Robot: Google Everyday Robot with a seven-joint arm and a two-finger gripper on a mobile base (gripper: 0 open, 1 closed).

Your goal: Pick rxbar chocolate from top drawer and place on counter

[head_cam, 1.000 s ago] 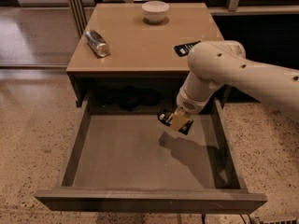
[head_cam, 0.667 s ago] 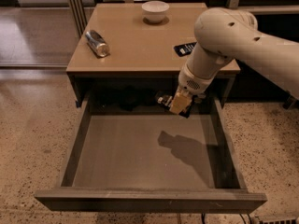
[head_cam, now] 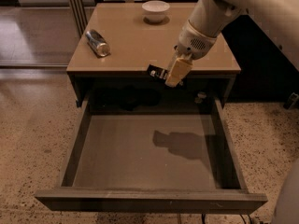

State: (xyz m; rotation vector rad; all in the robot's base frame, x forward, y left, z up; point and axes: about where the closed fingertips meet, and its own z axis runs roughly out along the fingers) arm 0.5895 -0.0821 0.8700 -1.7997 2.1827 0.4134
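My gripper (head_cam: 169, 75) hangs just above the front edge of the counter (head_cam: 135, 43), over the back of the open top drawer (head_cam: 149, 201). Its tan fingers (head_cam: 176, 71) are shut on the rxbar chocolate (head_cam: 155, 72), a small black bar that sticks out to the left of them, held in the air. The drawer's grey floor (head_cam: 131, 153) holds nothing that I can see, only the arm's shadow.
A white bowl (head_cam: 155, 10) stands at the back of the counter. A silver can (head_cam: 97, 42) lies on its side at the left. My white arm (head_cam: 210, 13) covers the counter's right part. Speckled floor surrounds the cabinet.
My gripper has risen out of the drawer with the bar, from low inside it to the level of the counter's front edge. The arm has lifted with it.
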